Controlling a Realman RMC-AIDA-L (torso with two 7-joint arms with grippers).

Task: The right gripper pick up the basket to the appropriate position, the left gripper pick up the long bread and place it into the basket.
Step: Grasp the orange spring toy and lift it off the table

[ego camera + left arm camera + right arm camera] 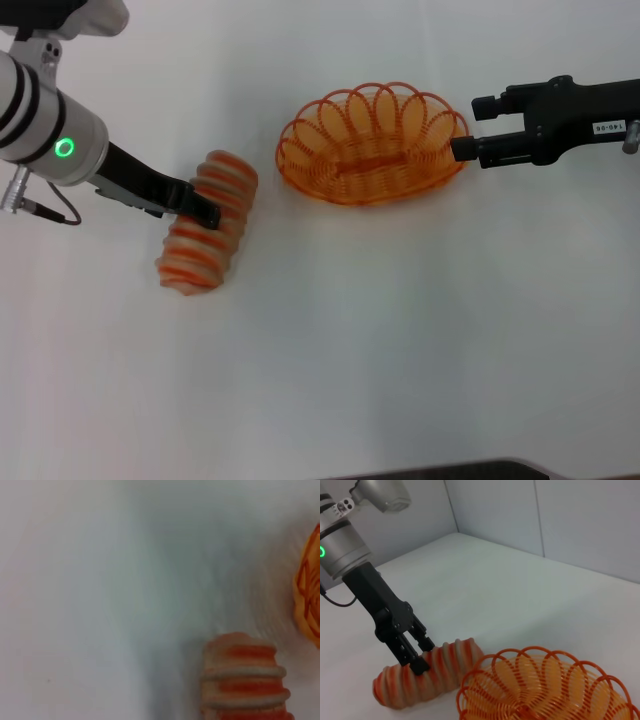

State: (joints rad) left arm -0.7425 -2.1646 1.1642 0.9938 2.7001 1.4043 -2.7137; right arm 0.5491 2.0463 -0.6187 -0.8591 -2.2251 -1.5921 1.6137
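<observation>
Two pincers are working: the left pincer (197, 207) is closing around the long bread (205, 234) to lift it, while the right pincer (465, 128), open, is steadying the basket (371, 146) near the table's far edge.

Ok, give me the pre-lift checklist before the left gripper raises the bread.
1. Left gripper at mid-length of the bread: ok.
2. Fingers closed on the bread: cannot tell; one finger rests on top.
3. Bread lies flat on the table, outside the basket: ok.
4. Basket upright and empty: ok.
5. Right gripper at the basket's right rim: ok; no actual grip.
6. Path from bread to basket free of other things: ok.
</observation>
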